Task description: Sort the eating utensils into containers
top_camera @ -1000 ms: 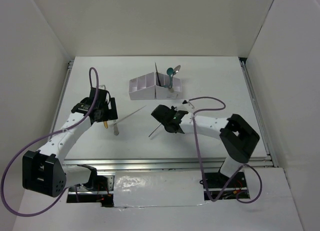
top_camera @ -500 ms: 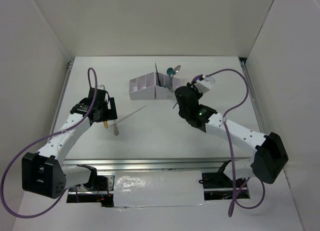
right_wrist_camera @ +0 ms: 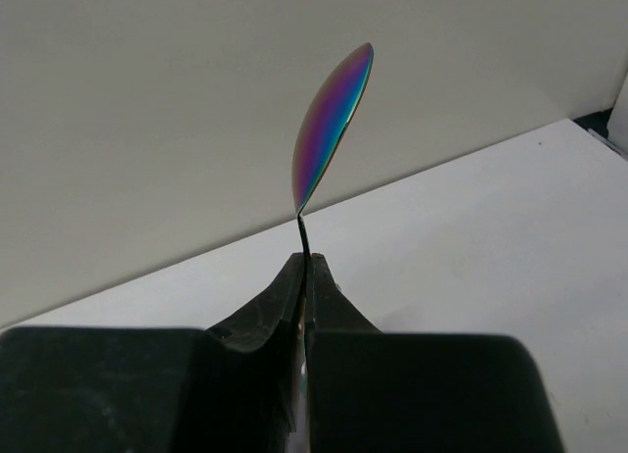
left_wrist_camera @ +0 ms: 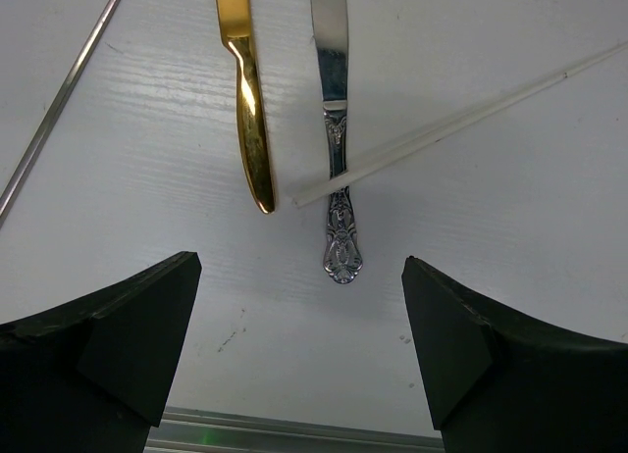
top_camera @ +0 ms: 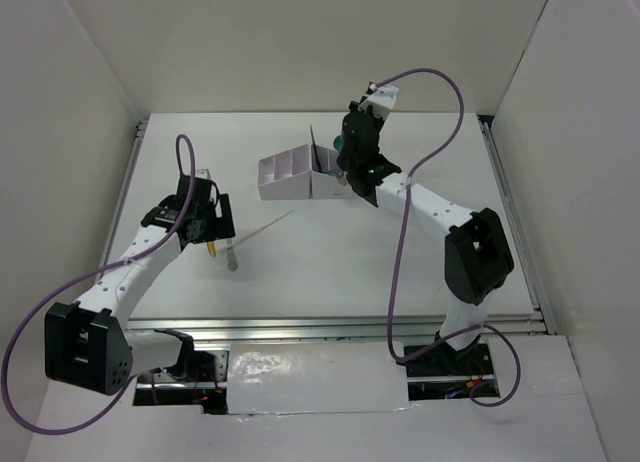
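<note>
My right gripper (top_camera: 353, 142) is shut on the iridescent purple-blue spoon (right_wrist_camera: 334, 125), whose bowl sticks out past the fingertips toward the back wall. It hovers at the right end of the white organizer box (top_camera: 285, 180). A black knife (top_camera: 315, 152) stands in the box, and a teal spoon (top_camera: 340, 142) is partly hidden by the gripper. My left gripper (left_wrist_camera: 299, 267) is open and empty, low over a gold-handled piece (left_wrist_camera: 250, 129) and a silver knife (left_wrist_camera: 337, 178). A thin pale stick (left_wrist_camera: 461, 115) lies across the knife.
Another thin silver stick (left_wrist_camera: 59, 100) lies at the left of the left wrist view. The crossing stick (top_camera: 262, 227) reaches toward the table's middle. White walls enclose the table on three sides, and a metal rail (top_camera: 330, 327) runs along the near edge.
My right arm has swung from the table's middle to the far side, carrying the iridescent spoon up to the box's right end. The left arm has not moved.
</note>
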Controlling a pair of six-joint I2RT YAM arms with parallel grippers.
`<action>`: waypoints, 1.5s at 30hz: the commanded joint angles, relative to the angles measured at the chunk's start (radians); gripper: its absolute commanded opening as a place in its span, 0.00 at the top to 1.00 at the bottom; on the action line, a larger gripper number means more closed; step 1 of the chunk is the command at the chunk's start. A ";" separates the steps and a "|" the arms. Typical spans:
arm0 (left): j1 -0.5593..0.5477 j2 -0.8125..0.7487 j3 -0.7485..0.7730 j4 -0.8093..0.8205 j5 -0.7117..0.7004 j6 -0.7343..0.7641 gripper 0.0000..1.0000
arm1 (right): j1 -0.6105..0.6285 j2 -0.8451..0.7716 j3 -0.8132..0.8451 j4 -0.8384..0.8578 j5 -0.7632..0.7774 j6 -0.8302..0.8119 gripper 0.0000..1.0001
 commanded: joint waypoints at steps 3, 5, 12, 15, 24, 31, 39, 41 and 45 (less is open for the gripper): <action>0.006 0.024 0.007 0.022 -0.003 0.009 0.02 | -0.017 0.128 0.150 0.082 -0.055 -0.067 1.00; 0.006 0.024 0.007 0.020 -0.012 0.012 0.02 | -0.015 0.148 0.156 0.070 -0.061 -0.049 1.00; 0.006 0.024 0.006 0.025 -0.015 0.012 0.02 | -0.017 0.241 0.156 0.079 -0.086 -0.016 1.00; 0.006 0.027 0.006 0.026 -0.016 0.014 0.01 | -0.015 0.263 0.166 0.075 -0.100 0.002 1.00; 0.006 0.033 0.004 0.026 -0.019 0.018 0.01 | -0.014 0.347 0.181 0.055 -0.124 0.019 1.00; 0.006 0.033 0.010 0.028 -0.026 0.026 0.01 | -0.015 0.326 0.196 -0.022 -0.187 0.047 0.65; 0.020 0.047 0.017 0.028 -0.027 0.017 0.01 | -0.005 0.122 0.123 -0.024 -0.216 0.053 0.54; 0.031 0.048 0.018 0.028 -0.029 0.007 0.01 | 0.000 0.043 0.109 -0.040 -0.231 0.053 0.54; 0.051 0.058 0.024 0.017 -0.033 -0.020 0.02 | 0.011 -0.092 0.061 -0.122 -0.274 0.076 0.53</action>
